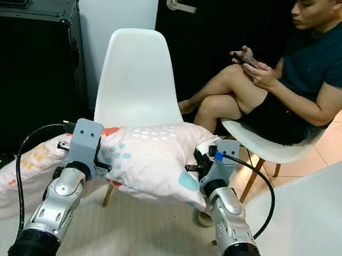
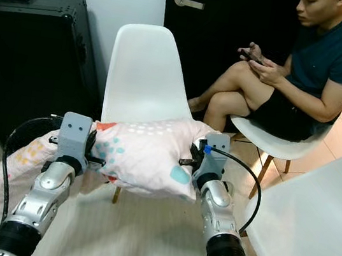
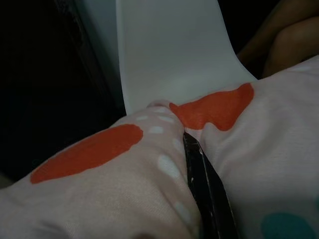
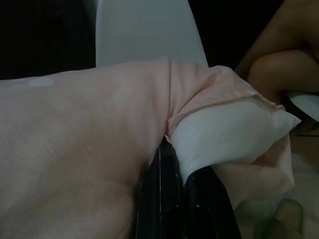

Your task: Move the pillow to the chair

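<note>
Two grippers carry the pillow [image 1: 147, 157] between them, held in the air just in front of the empty white chair [image 1: 136, 78], its far edge over the seat and one long end sagging off past the left arm. The left gripper [image 3: 192, 149] is pinched into a fold of the pink cover near the orange patches, with fabric bunched around its black fingers [image 3: 202, 179]. The right gripper [image 4: 172, 149] is clamped on the cover beside the white inner cushion that pokes out at that end.

To do this step well, I judge both arms should go forward together and keep level, so the bulk of the pillow lands on the seat against the backrest before either grip lets go. The drooping left end wants lifting a little, or it may drag the pillow off the seat's edge. A person [image 1: 308, 71] sits on a second chair just beside the right arm, looking at a phone [image 1: 245, 60], so that arm should not swing wide.

No brand, label or writing can be read anywhere.
</note>
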`<state>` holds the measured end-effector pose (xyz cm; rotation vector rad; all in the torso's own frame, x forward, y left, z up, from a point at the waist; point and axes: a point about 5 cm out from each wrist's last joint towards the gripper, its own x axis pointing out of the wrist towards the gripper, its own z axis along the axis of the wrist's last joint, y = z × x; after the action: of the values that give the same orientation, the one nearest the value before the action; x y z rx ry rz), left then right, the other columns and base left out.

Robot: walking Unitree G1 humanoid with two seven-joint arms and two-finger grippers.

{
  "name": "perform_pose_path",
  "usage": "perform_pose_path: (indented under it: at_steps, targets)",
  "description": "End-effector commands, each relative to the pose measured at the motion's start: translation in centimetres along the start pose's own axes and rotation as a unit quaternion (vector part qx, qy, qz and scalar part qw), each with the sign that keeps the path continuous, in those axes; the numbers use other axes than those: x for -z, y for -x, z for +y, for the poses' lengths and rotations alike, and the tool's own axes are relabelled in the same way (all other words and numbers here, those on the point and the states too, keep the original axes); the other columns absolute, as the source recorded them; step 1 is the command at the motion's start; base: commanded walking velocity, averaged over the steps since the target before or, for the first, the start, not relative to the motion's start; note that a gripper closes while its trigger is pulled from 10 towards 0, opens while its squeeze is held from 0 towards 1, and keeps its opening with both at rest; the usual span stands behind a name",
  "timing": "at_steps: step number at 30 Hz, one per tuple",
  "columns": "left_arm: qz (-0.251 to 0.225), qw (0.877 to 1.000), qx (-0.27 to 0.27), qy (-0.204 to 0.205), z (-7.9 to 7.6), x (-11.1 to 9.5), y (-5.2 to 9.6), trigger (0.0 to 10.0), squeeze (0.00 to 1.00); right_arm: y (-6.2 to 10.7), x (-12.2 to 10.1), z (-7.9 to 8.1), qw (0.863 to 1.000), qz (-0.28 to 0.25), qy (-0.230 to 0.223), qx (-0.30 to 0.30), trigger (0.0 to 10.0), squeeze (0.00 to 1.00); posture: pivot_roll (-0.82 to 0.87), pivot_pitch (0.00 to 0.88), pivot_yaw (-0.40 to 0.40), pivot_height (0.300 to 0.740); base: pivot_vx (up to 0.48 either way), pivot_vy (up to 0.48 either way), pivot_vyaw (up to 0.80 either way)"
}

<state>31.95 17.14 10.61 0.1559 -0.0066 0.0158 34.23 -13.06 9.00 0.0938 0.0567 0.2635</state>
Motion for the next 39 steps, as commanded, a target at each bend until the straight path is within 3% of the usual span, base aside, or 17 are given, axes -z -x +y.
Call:
perform_pose_path:
  at_steps: [1,10,15,39]
  targets:
    - [-0.026,1.0,0.002,-0.005,-0.06,-1.07,-0.07,10.0,0.0,0.01,-0.1,0.14,1.0,-0.007,0.008,-0.003,10.0,0.0,0.04,0.074,-0.023,0.74,0.0,0.0,0.0]
    - [-0.02,1.0,0.001,-0.005,-0.13,-0.85,0.07,10.0,0.0,0.17,0.06,0.15,1.0,-0.004,0.024,-0.005,10.0,0.0,0.04,0.076,-0.023,0.74,0.0,0.0,0.0]
    - [-0.019,1.0,0.002,-0.005,-0.15,-0.81,0.09,10.0,0.0,0.22,0.22,0.04,1.0,-0.001,0.007,0.001,10.0,0.0,0.04,0.077,-0.022,0.74,0.0,0.0,0.0]
    - [-0.012,1.0,0.006,-0.006,-0.12,-0.54,0.21,10.0,0.0,0.23,0.15,-0.46,1.0,-0.003,0.003,0.022,10.0,0.0,0.04,0.079,-0.023,0.74,0.0,0.0,-0.8]
